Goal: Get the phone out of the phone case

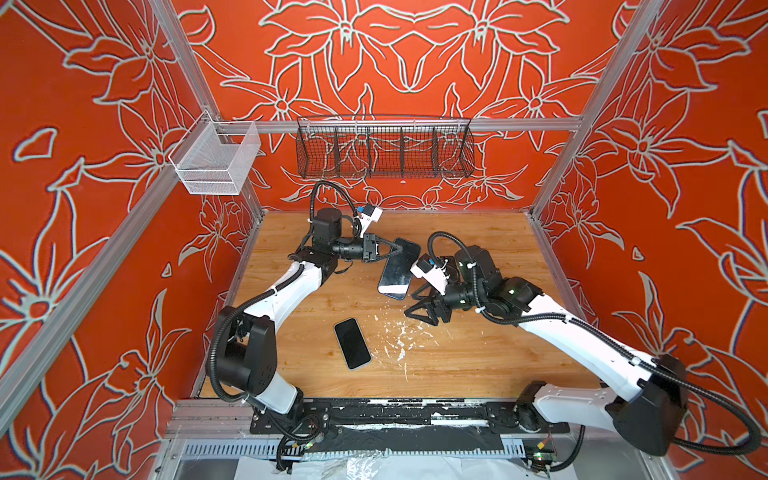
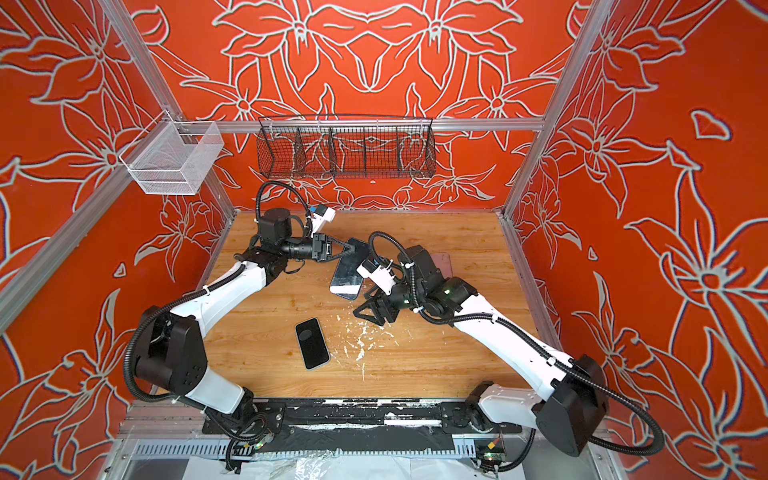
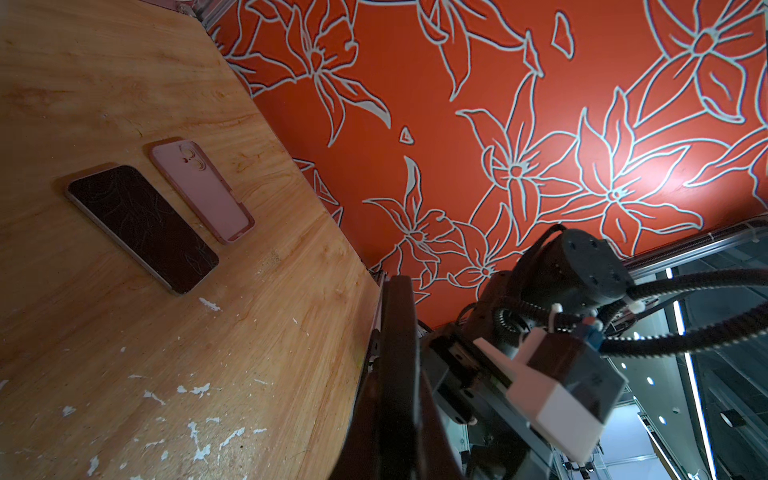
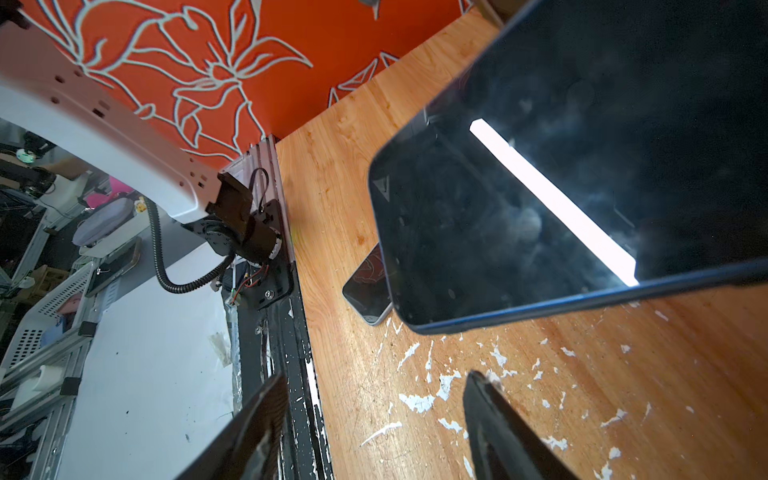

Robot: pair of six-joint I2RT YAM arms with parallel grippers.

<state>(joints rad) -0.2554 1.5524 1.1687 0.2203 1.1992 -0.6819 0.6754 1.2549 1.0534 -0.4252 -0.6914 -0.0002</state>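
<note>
phone (image 1: 397,272): centre frame, tilted above counter (image 1: 478,353), blue rim likely its case (image 4: 519,311). left hand (image 1: 400,248): clenched on upper end. right hand (image 1: 410,304): released, just below. advice: pinch rim only, peel slowly.

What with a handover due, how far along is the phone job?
Done: a pink case lies empty on the table beside a bare phone. In hand: the left gripper is shut on a dark phone held above the table; the right gripper stands open by its lower end. Left: I cannot tell whether its blue rim is a case to strip; if not, only setting down remains.
</note>
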